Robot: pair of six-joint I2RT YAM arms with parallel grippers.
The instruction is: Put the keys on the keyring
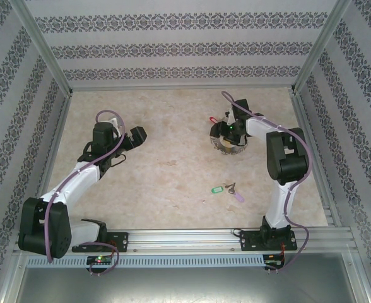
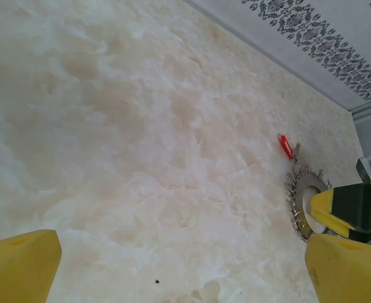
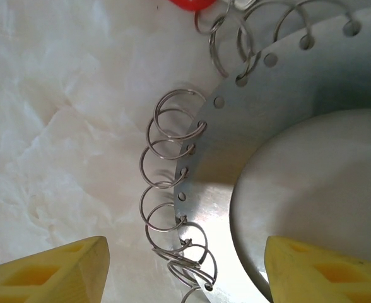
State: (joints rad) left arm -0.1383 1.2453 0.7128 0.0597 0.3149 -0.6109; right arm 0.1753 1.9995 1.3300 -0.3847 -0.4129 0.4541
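At the left of the overhead frame we find the left gripper [image 1: 137, 134] poised above the pale marbled tabletop [image 1: 173, 170], its yellow-tipped jaws spread wide and holding nothing. Right of centre and low in that frame lie two small metal keys, well apart from both arms: the green-tagged key [image 1: 217, 188] and, just beside it, the lilac-tagged key [image 1: 238, 197]. Above them, in the upper right, the wide flat grey metal keyring [image 3: 248, 132] lies flat on the table, its rim fringed with small wire loops. The red-tagged key [image 2: 287, 146] rests at the ring's upper-left edge in the overhead frame; whether it hangs on a loop we cannot tell. The right gripper [image 3: 188, 271] is lowered over the ring, its jaws partly apart and straddling the metal band. One yellow finger is over the table outside the loops, the other over the central hole. We see neither finger pressing the band, so it grips nothing.
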